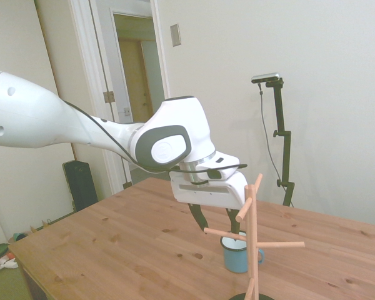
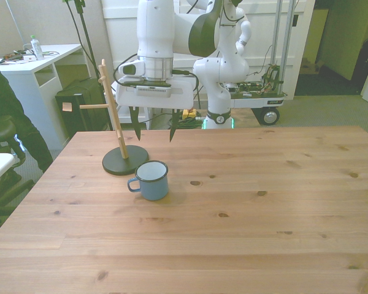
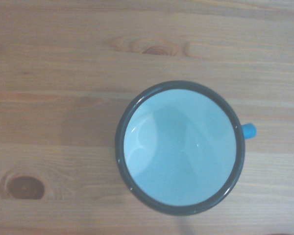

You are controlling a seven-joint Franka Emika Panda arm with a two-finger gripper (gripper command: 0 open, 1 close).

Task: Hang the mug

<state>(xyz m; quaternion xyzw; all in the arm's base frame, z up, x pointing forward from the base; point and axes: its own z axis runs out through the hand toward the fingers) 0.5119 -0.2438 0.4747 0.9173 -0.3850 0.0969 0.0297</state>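
Mug [image 2: 152, 180]: small, light blue, upright on the wooden table [image 2: 264, 233]; handle turned toward the front view's left; nothing touches it. Seen from the wrist it is an open white bowl with a thin dark rim [image 3: 180, 148].
Person [image 2: 6, 116]: dark-clothed figure at the front view's far left edge, beside a white desk [image 2: 34, 64], off the table.
Mug tree [image 2: 115, 125]: pale wooden post with side pegs on a round dark base [image 2: 125, 162]; stands on the table just beside the mug, toward the front view's left and a little farther back. In the side view its pegs [image 1: 281, 244] cross in front of the mug [image 1: 235, 254].
Gripper [image 2: 154, 127]: hangs above the mug, clear of it; the two dark fingers [image 2: 137, 125] point down and stand wide apart, holding nothing. From the side the gripper [image 1: 216, 220] sits just over the mug's rim.
Arm [image 1: 62, 122]: white, reaching in from the side view's left.
Table right half: bare boards with knots.
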